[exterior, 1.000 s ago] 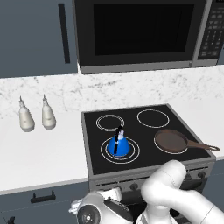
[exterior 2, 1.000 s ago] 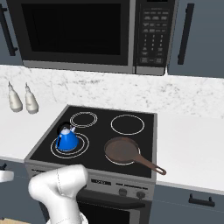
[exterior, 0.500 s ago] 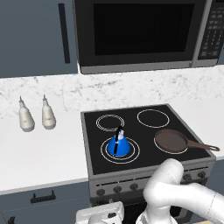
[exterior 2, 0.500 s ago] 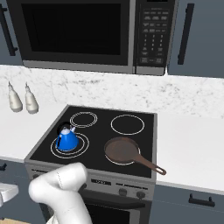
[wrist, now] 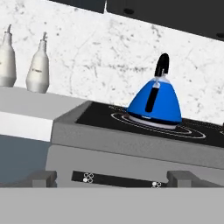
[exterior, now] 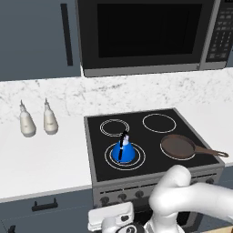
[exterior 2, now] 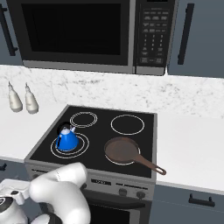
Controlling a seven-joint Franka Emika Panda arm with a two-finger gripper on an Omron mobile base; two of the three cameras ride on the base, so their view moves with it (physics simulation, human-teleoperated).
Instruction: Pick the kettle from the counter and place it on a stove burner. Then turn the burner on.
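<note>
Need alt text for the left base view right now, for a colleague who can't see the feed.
A blue kettle sits on the stove burner at the front left of a black cooktop, with a dark frying pan at the front right. Two pale bottles stand on the white counter to the left, under a cabinet.

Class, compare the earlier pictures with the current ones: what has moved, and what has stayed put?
The arm has shifted in front of the stove, its open gripper level with the knob panel. It took hold of nothing. The kettle stays on the front-left stove burner, the frying pan and two bottles unmoved.
</note>
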